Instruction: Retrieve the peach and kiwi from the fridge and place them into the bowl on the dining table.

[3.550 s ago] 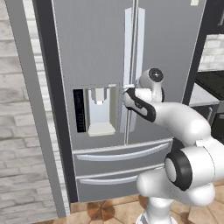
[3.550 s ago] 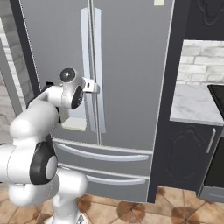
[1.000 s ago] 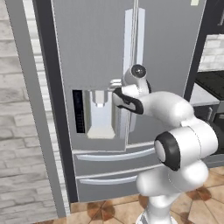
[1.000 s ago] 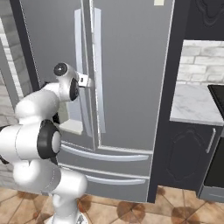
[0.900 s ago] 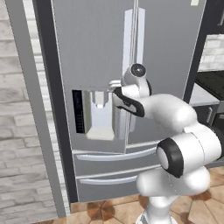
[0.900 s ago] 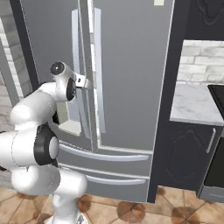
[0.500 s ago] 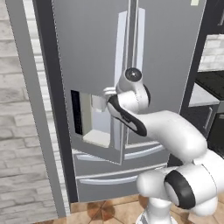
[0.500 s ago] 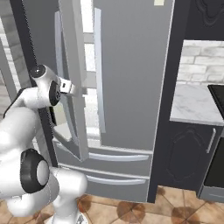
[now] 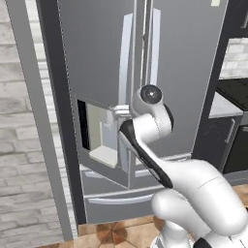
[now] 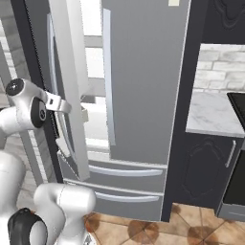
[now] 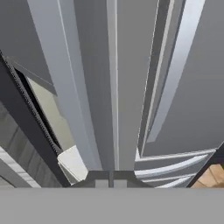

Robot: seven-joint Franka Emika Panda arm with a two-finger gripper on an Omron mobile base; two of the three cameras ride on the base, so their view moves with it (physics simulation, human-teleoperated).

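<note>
One gripper (image 11: 110, 174) is working here, on one fridge (image 10: 143, 95) that is showing two upper doors, two long vertical handles and two bottom drawers. One arm is reaching in from the base toward the left door.

The jaws are standing nearly closed with a narrow gap showing between them, right at the edge of the left door (image 9: 99, 72), which is running straight up from them in the hand view. Whether they are actually pinching the door edge or its handle (image 9: 125, 63) cannot be told, since the tips are sitting at the very bottom of that view. In the right base view the gripper (image 10: 82, 115) is sitting right at the swung door's edge, at about the height of the dispenser panel.

The left door is standing part open, swung out toward the robot, and its dispenser panel (image 9: 99, 133) is facing off to the left. Through the gap the white interior (image 10: 95, 91) is showing, with shelves crossing it; what is lying on them cannot be made out. The right door (image 9: 186, 72) is sitting shut, its handle (image 9: 154, 53) just beside the opening.

Below, the upper drawer (image 10: 124, 172) and the lower drawer (image 10: 122, 198) are both sitting closed. Farther right, a dark cabinet (image 10: 203, 177) is carrying a pale marbled surface (image 10: 208, 115) against a brick wall (image 10: 220, 67). The open door itself is standing between the arm and the shelves.
</note>
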